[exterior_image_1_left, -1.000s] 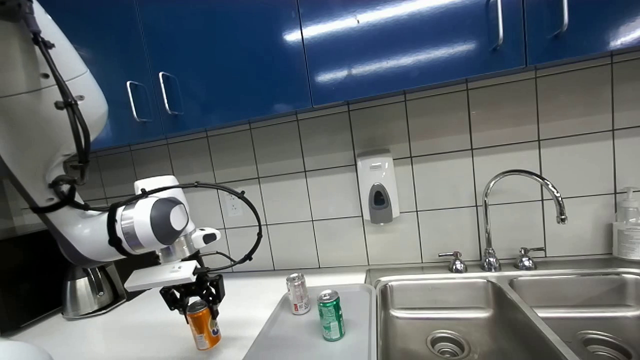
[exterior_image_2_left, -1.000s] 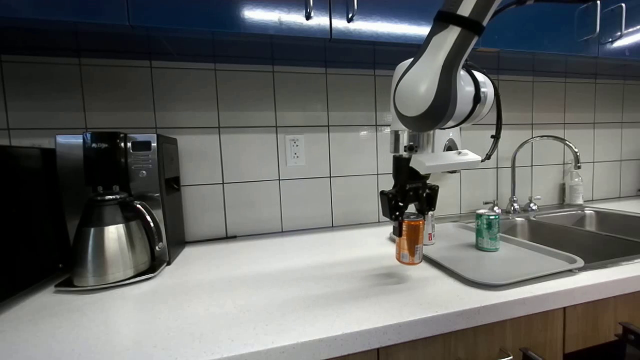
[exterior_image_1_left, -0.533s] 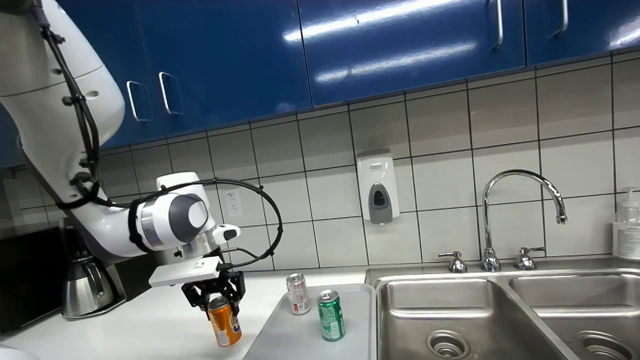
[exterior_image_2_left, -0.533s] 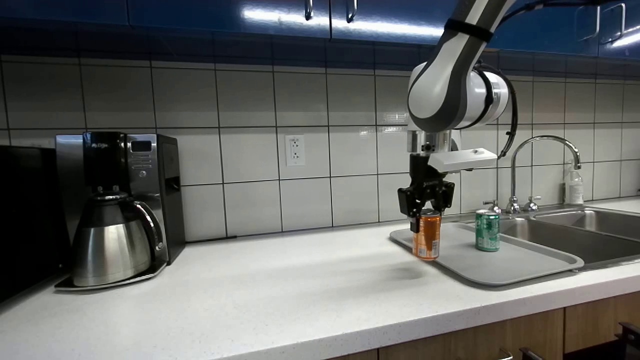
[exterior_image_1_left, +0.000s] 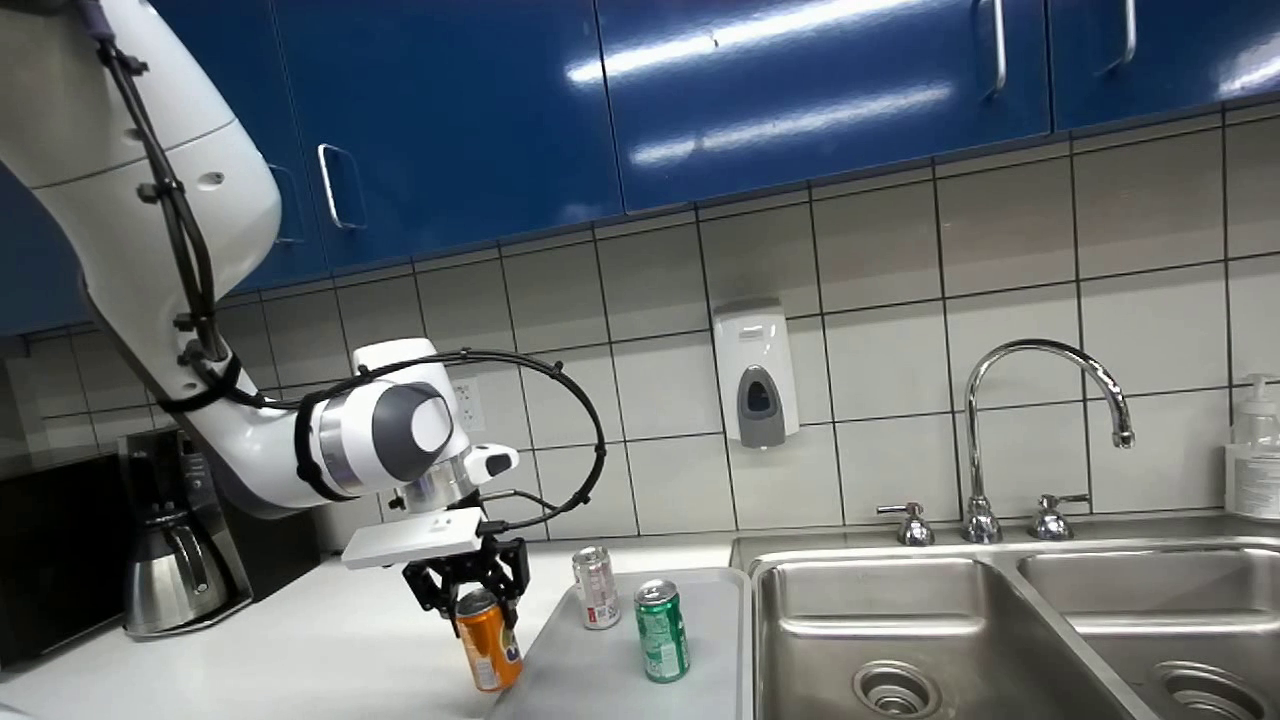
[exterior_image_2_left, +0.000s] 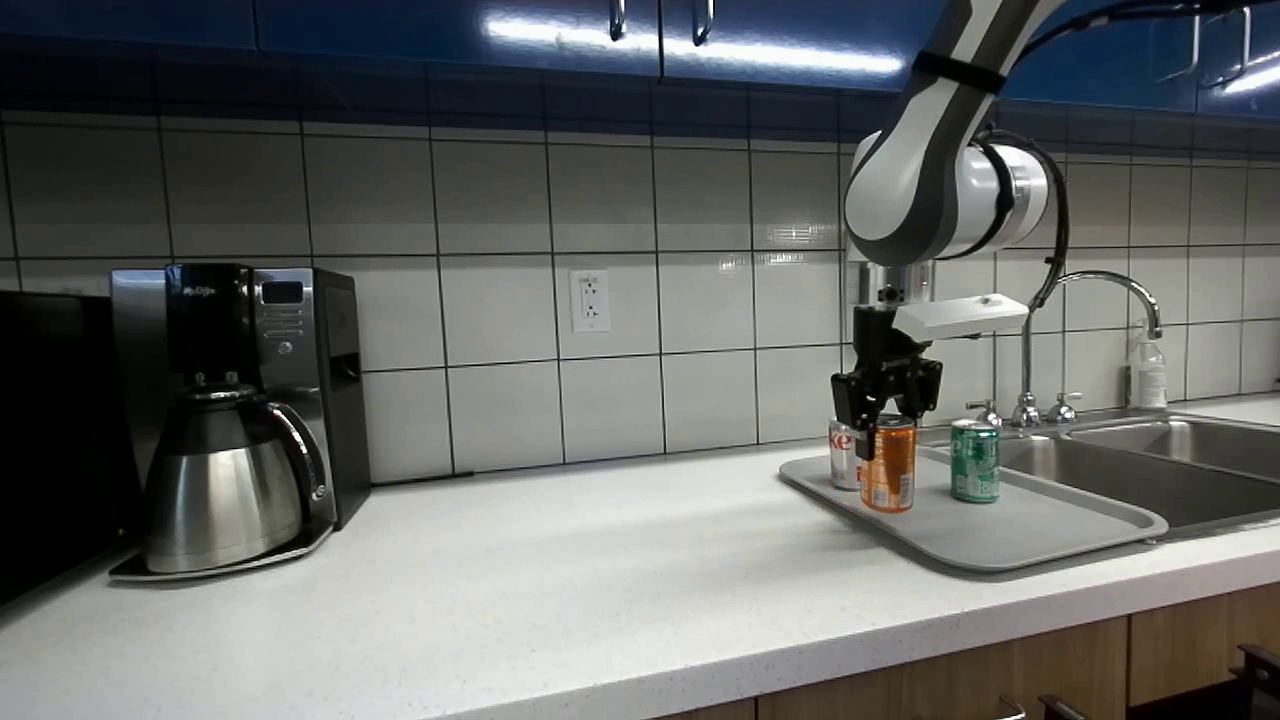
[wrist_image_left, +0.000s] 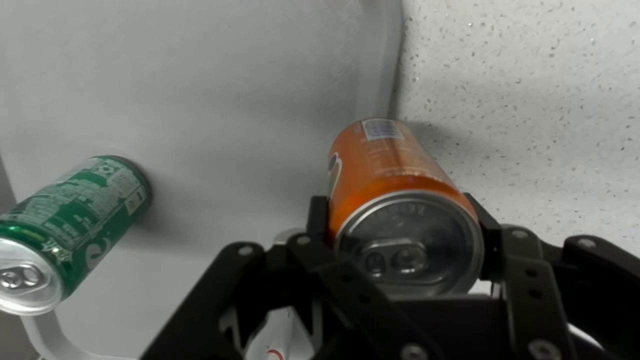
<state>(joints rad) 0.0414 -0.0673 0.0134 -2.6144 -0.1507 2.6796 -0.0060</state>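
My gripper (exterior_image_1_left: 484, 614) is shut on an orange can (exterior_image_1_left: 490, 652), with a finger on each side near its top. The can is held nearly upright, also in an exterior view (exterior_image_2_left: 888, 470). In the wrist view the can (wrist_image_left: 385, 160) is over the rim of a grey tray (wrist_image_left: 225, 75), between tray and counter; its height above them is hard to tell. A green can (exterior_image_1_left: 662, 632) stands on the tray, also in the wrist view (wrist_image_left: 85, 215). A white and silver can (exterior_image_2_left: 843, 455) stands on the tray behind the orange can, mostly hidden by the gripper in the wrist view.
A steel double sink (exterior_image_1_left: 880, 620) with a faucet (exterior_image_1_left: 1040, 345) adjoins the tray. A coffee maker (exterior_image_2_left: 240, 400) with a steel carafe stands at the far end of the white counter (exterior_image_2_left: 550, 580). A soap dispenser (exterior_image_1_left: 757, 375) and blue cabinets (exterior_image_1_left: 450, 120) are on the wall.
The gripper has carried the orange can sideways over the counter toward the tray and sink, to the right in both exterior views. The green and white cans have not moved.
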